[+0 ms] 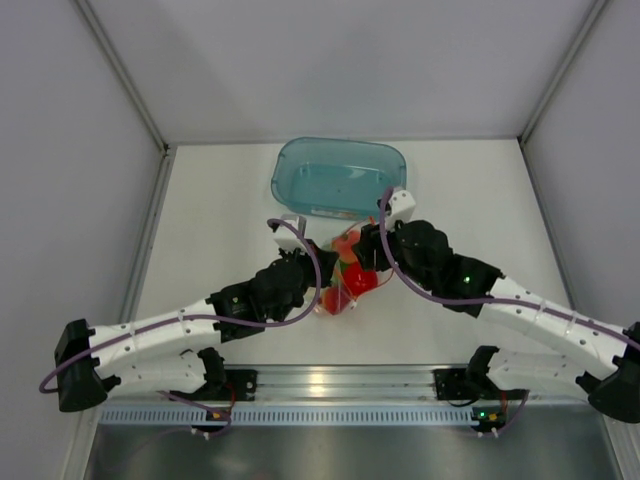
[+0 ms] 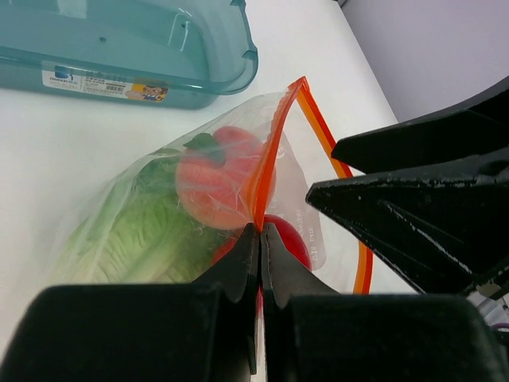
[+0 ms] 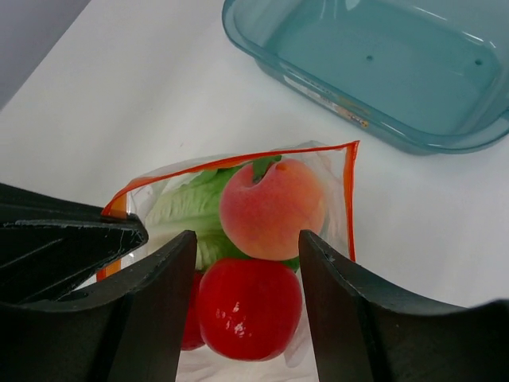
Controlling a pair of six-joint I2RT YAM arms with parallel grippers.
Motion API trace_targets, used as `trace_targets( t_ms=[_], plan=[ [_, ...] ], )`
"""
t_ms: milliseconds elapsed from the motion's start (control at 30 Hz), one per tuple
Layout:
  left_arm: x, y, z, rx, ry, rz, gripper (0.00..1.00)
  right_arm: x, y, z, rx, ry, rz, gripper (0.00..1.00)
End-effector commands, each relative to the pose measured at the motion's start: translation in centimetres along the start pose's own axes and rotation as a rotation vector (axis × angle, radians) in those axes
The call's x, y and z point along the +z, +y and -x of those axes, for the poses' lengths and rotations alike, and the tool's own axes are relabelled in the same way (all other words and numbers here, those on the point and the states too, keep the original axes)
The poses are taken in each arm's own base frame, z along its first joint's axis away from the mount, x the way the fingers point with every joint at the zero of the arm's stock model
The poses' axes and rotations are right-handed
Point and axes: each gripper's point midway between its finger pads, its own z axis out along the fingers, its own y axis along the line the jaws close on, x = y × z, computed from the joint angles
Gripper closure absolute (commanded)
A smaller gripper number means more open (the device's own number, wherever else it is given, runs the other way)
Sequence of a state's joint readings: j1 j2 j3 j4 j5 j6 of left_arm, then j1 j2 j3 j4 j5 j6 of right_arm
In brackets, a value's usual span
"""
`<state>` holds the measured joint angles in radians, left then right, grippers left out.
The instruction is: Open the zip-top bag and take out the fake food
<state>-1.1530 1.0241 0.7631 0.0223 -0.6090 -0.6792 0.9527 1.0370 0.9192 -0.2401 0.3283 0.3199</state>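
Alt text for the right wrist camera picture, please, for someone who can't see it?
A clear zip bag with an orange strip holds a peach, a red round piece and lettuce, seen between the open right hand's black fingers. The left hand grips its left corner; a teal bin sits behind on the white table.

White table (image 1: pixel 215 200), plain grey walls (image 1: pixel 350 60) (evenly lit).
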Motion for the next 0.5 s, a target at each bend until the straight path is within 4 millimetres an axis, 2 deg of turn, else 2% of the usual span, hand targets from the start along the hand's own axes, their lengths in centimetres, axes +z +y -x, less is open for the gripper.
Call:
trace_targets(
  t_ms=[0,200,333,467],
  plan=[
    [-0.1,-1.5,2.2,-0.052,-0.060,-0.029,1.00,-0.4,2.1,1.6,-0.050,-0.010,0.085,0.44],
    [-0.5,-1.8,2.6,-0.059,-0.060,-0.051,1.00,1.6,1.1,0.4,-0.090,0.005,0.013,0.33],
    [-0.7,-2.0,2.7,-0.064,-0.058,-0.062,1.00,3.8,0.7,-0.5,-0.113,0.017,-0.015,0.28],
    [-0.7,-2.1,2.3,-0.059,-0.046,-0.072,1.00,5.2,1.2,-1.0,-0.127,0.010,0.003,0.23]
  ],
)
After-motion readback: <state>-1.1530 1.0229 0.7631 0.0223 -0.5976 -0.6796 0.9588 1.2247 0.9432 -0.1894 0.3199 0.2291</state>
